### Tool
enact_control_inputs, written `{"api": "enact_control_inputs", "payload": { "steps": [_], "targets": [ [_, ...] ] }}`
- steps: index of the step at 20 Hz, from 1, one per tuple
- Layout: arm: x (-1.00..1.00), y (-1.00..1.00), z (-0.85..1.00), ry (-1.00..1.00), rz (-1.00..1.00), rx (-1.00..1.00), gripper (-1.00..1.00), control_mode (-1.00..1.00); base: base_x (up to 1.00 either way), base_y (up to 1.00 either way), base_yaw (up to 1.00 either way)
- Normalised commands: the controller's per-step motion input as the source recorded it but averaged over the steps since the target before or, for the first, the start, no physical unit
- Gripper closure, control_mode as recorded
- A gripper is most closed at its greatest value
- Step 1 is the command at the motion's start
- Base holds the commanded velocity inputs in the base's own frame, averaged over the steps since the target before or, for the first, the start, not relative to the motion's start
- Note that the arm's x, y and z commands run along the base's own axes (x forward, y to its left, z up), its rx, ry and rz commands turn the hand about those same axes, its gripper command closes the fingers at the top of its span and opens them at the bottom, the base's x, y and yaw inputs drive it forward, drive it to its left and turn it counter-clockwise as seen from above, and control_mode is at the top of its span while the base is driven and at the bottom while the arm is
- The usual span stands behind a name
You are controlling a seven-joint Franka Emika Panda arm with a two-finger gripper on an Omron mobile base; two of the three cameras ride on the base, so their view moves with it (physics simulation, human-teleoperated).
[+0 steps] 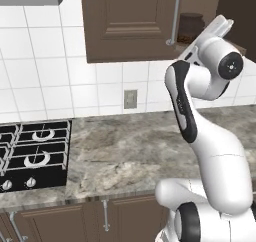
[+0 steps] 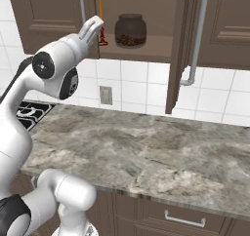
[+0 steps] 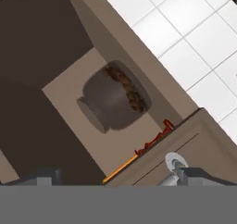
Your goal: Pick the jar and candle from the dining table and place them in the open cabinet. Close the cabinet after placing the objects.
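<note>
Marble bench [image 2: 146, 152] runs wide under the wall units, black gas hob [image 1: 32, 153] at its left end, white tile wall behind with a grey outlet [image 1: 130, 99].

Cabinet [image 2: 161, 15] above the bench: dark brown, one compartment open, its door [image 2: 178, 49] swung out edge-on toward the room, long silver bar handle [image 2: 195, 35] on that door. Closed panelled door [image 1: 127, 21] to the left of the opening.

White arm [image 1: 210, 136] reaches up from the base toward the open compartment, wrist tilted up at the shelf's near edge.

Jar [image 2: 130, 30] stands upright on the cabinet shelf, brown lumps inside, roughly mid-shelf. In the hand view it's the same jar [image 3: 113, 100], sitting clear of the claw tips.

Candle [image 2: 100, 20] also on the shelf, upright, left of the jar and near the shelf's left wall, close beside the jar but not touching. Orange stick, dark red base; lower part partly hidden by the wrist in the right base view.

Claw [image 3: 113, 177]: tips spread wide, nothing between them, just in front of the shelf by the candle.
</note>
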Motion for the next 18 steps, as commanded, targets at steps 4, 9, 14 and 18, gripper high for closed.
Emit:
{"api": "enact_control_inputs", "payload": {
  "steps": [4, 9, 14, 18],
  "targets": [
    [-0.42, -0.15, 0.15, 0.03, -0.11, -0.04, -1.0, -1.0, 0.0, 0.0, 0.0],
    [-0.4, -0.13, 0.07, 0.03, -0.21, -0.08, -1.0, -1.0, 0.0, 0.0, 0.0],
    [-0.36, -0.13, 0.04, 0.05, -0.22, -0.08, -1.0, -1.0, 0.0, 0.0, 0.0],
    [-0.37, -0.1, 0.02, 0.13, -0.18, -0.04, -1.0, -1.0, 0.0, 0.0, 0.0]
  ]
}}
